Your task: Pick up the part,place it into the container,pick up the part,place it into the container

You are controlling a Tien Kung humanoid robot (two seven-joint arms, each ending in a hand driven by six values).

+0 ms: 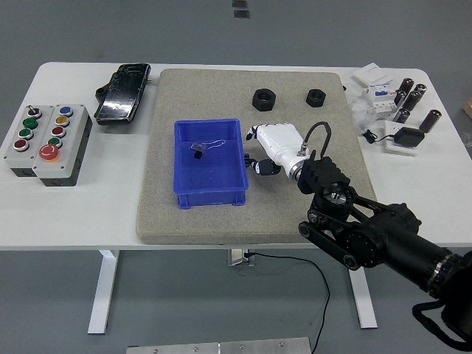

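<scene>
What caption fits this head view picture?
Right hand hovers beside the blue bin, one part inside, two nuts waiting.

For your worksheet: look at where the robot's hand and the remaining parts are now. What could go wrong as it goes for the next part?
1. The right hand sits close beside the blue bin; a careless swing could knock the bin across the mat.
2. The two black nuts lie well apart, but reaching for one might push it away.
3. The small part already in the bin could bounce out if the bin is bumped.
</scene>
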